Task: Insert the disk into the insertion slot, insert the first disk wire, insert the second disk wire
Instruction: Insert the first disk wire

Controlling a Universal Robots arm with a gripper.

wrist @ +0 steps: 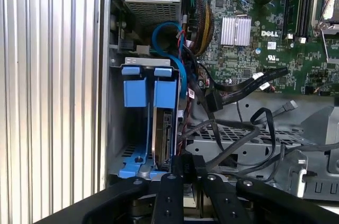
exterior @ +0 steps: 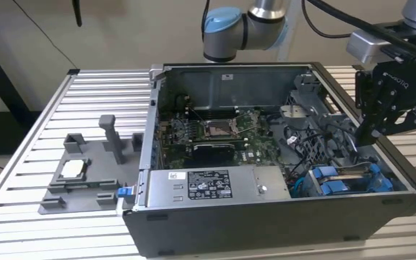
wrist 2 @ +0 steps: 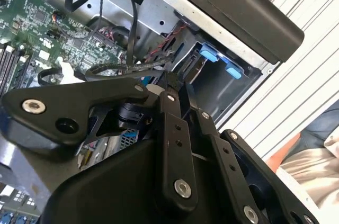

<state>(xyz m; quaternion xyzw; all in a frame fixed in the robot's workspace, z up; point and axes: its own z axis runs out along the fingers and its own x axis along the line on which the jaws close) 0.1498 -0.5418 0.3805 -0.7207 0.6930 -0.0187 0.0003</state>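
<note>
The disk (wrist: 163, 134), silver-grey in a bright blue carrier, stands edge-on in the insertion slot (wrist: 139, 152) at the case's corner. An empty blue carrier (wrist: 134, 92) sits beside it. In the exterior view the disk (exterior: 354, 172) lies low at the case's right end. My gripper (exterior: 370, 135) hangs above that end, over loose black wires (exterior: 342, 149). In the first wrist view my gripper (wrist: 188, 164) has its fingertips nearly closed just off the disk's end. Nothing shows clearly between them. A black wire with a connector (wrist: 213, 100) lies nearby. In the second wrist view my gripper (wrist 2: 170, 82) points at the blue tabs (wrist 2: 210, 53).
The grey power-supply box (exterior: 208, 184) fills the case's near side and the green motherboard (exterior: 215, 130) lies in the middle. A grey fixture (exterior: 85, 179) stands on the slatted table (exterior: 41, 114) at the exterior view's left. A person's sleeve (wrist 2: 312, 155) shows beyond the case.
</note>
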